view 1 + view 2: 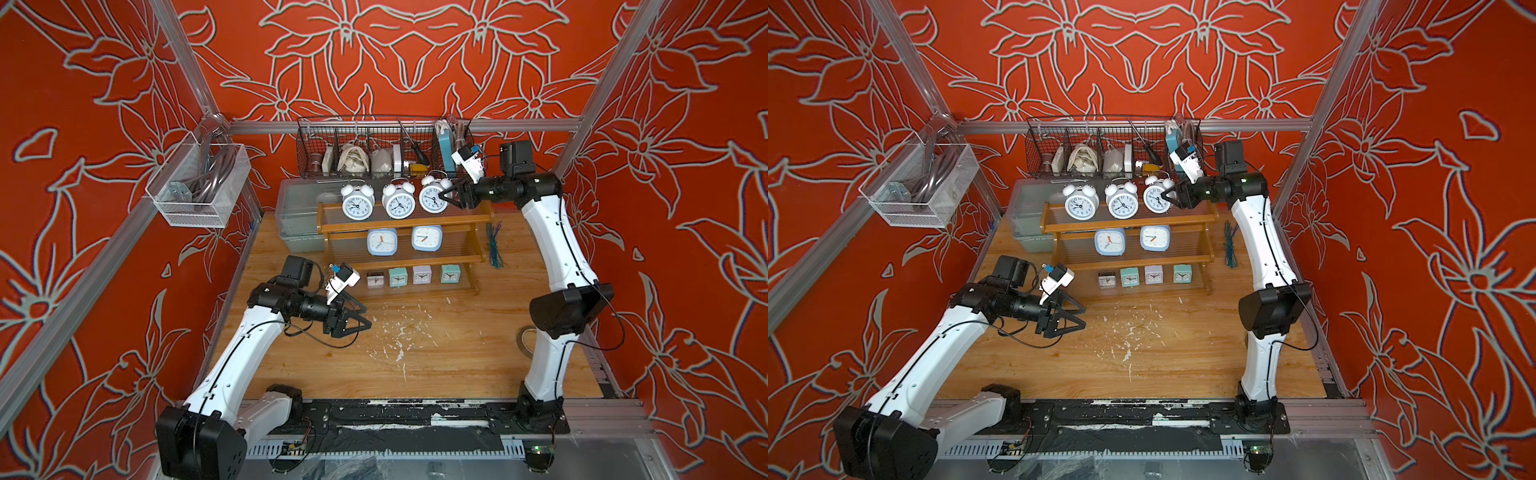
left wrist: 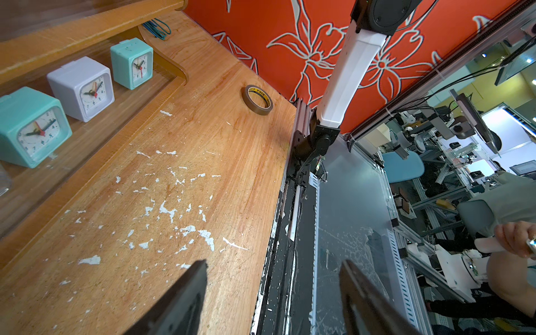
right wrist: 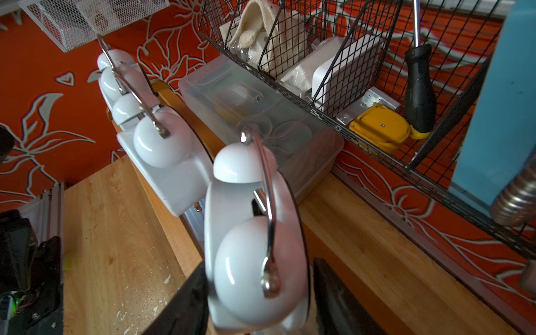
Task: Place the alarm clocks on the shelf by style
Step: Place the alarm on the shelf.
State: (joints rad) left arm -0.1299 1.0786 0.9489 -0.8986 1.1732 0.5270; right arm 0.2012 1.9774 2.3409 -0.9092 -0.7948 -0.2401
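In front of the shelf's lower left corner, the left gripper is held wide and empty. At the right end of the shelf's top tier, the rightmost twin-bell clock is flanked front and back by the right gripper; a grip cannot be confirmed.

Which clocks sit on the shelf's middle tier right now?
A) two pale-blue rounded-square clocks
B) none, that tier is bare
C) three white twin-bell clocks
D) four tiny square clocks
A: the pale-blue clocks stand side by side on the middle tier of the shelf, with the twin-bell clocks on the tier above and the tiny square clocks on the tier below.
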